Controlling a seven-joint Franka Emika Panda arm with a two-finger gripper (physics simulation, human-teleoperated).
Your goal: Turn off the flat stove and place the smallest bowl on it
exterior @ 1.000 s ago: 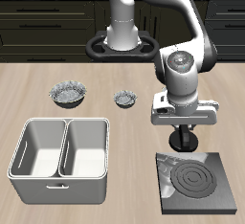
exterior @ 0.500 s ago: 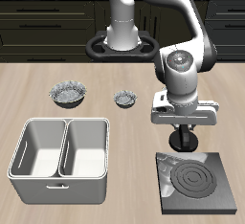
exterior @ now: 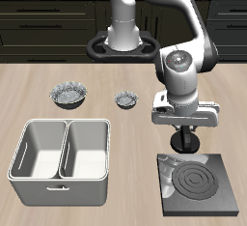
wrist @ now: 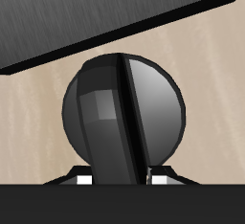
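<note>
The flat stove point(exterior: 224, 199) lies near the table's front edge, and its ring coils point(exterior: 197, 181) look dark. My gripper point(exterior: 182, 151) reaches straight down just behind the stove's back edge, where the black round knob sits. In the wrist view the knob point(wrist: 120, 103) fills the frame, beside the dark stove plate point(wrist: 96, 17). My gripper point(wrist: 120, 177) has its fingers close on both sides of the knob's ridge. The smallest bowl point(exterior: 126, 99), crinkled and grey, stands farther back on the table, away from the gripper.
A wider crinkled grey bowl point(exterior: 69, 95) stands beside the smallest bowl. A white double-basin tray point(exterior: 60, 177) sits near the front edge, beside the stove. Only two bowls show.
The arm has shifted very slightly over the knob. The bowls, the tray and the stove have not moved.
</note>
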